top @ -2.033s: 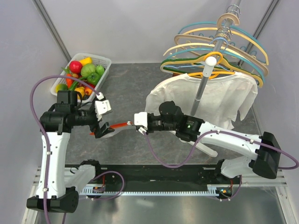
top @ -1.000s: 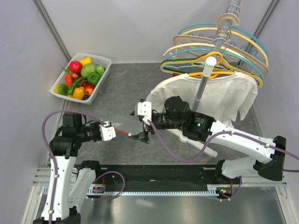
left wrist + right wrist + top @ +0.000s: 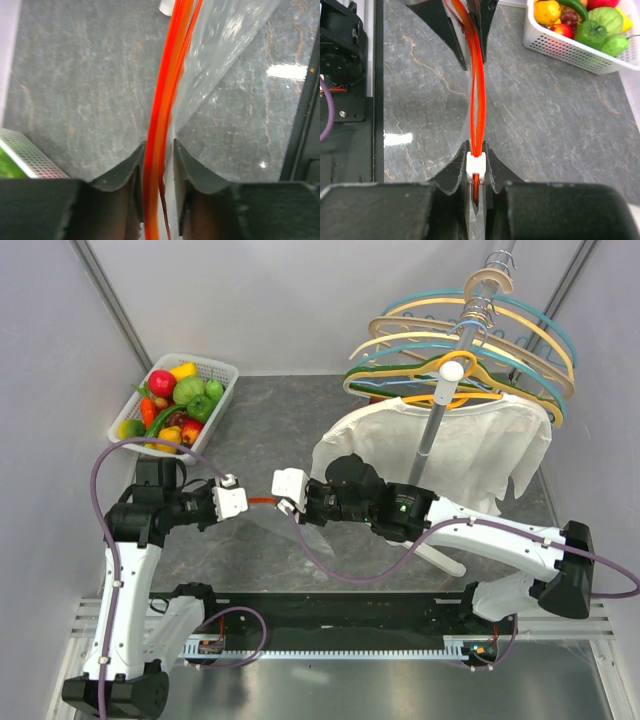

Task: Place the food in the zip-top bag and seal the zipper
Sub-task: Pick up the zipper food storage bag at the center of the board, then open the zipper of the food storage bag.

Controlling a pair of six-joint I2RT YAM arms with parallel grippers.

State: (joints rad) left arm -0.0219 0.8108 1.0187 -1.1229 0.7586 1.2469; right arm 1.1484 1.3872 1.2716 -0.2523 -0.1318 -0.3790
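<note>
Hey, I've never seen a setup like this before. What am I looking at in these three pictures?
These are two robot arms bolted to a grey table. The wide picture is taken from above and behind them. The other two come from small cameras on each wrist, looking past that arm's own fingers. The right gripper pinches the orange zipper of a clear plastic bag, which runs between the left gripper's slightly open fingers. The right one grips at a small white slider. The toy food sits in a white basket at the far left. A rack of hangers with a white shirt stands on the right.
</note>
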